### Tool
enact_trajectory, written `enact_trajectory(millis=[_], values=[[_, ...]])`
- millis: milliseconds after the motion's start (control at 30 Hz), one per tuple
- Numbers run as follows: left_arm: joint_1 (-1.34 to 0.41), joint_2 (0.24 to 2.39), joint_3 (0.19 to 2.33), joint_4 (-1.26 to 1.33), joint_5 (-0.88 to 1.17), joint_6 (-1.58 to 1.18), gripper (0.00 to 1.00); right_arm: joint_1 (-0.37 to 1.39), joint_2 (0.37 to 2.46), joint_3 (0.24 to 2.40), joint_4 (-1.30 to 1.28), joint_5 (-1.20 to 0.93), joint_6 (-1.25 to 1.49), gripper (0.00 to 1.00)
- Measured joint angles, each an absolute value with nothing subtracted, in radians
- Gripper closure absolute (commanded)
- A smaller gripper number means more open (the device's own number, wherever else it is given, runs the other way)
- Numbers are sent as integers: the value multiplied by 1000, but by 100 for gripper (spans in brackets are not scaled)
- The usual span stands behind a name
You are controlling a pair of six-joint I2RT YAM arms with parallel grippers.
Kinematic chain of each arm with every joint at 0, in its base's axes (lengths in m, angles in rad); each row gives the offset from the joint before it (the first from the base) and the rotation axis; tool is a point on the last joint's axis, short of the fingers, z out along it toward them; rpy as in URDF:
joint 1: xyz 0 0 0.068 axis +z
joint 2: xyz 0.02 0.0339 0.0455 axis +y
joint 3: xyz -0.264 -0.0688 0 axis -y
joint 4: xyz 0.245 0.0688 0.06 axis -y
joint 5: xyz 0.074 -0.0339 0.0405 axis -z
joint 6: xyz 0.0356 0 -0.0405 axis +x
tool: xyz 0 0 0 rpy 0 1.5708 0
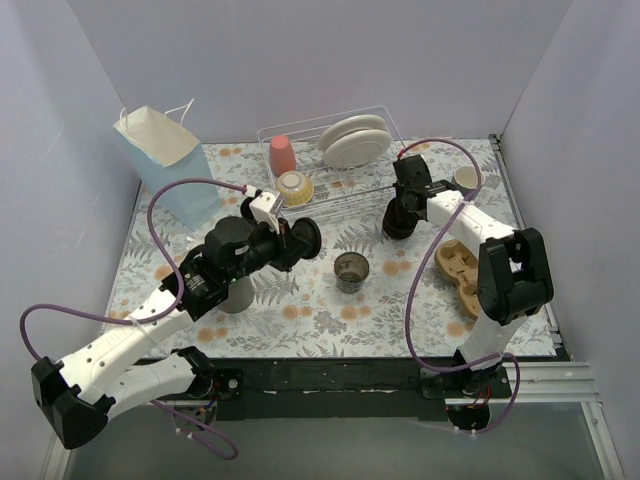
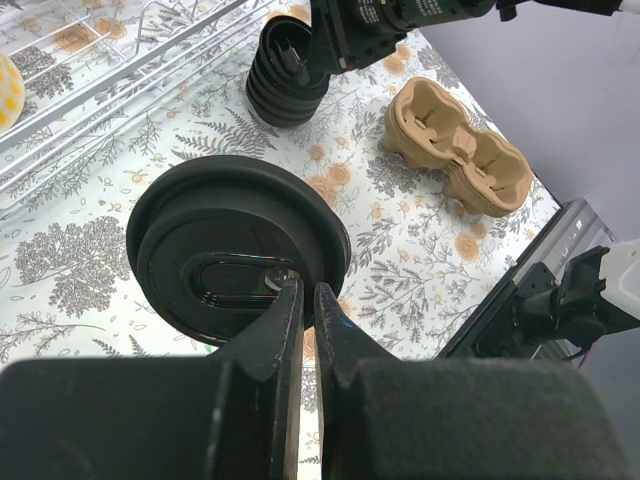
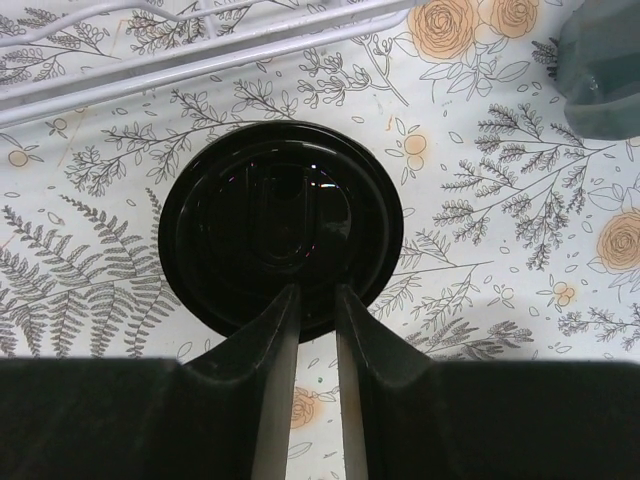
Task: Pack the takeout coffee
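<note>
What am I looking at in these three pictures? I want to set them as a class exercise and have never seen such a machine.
It is a robot with two arms, a left arm and a right arm, bolted to a flowered table. Each arm ends in a two-fingered hand. One picture looks down from above. The other two come from cameras on the wrists, so each shows its own fingers.

On the table are a paper bag, a metal cup and a cardboard carrier.

The left hand is shut on the rim of a black lid, which is tilted. The right hand is at a stack of black lids standing on the table. Whether it grips a lid is unclear.
</note>
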State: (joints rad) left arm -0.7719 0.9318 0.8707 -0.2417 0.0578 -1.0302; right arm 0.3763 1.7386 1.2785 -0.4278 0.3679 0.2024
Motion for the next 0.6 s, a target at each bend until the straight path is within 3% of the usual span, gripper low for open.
enact_trajectory(millis=[267, 300, 467, 533, 600], values=[[-773, 1060, 1002, -291, 90, -1061, 100, 381, 1607, 1281, -493, 322, 210, 52], [-776, 1090, 1025, -301, 91, -1068, 100, 382, 1565, 1270, -490, 307, 212, 41], [-813, 1275, 1163, -385, 81, -1126, 100, 383, 1316, 1153, -474, 234, 235, 19], [-849, 1354, 1214, -430, 52, -1152, 100, 384, 1218, 1092, -467, 201, 241, 2], [-892, 1423, 1253, -482, 21, -1180, 100, 385, 1130, 1026, -463, 162, 255, 1]])
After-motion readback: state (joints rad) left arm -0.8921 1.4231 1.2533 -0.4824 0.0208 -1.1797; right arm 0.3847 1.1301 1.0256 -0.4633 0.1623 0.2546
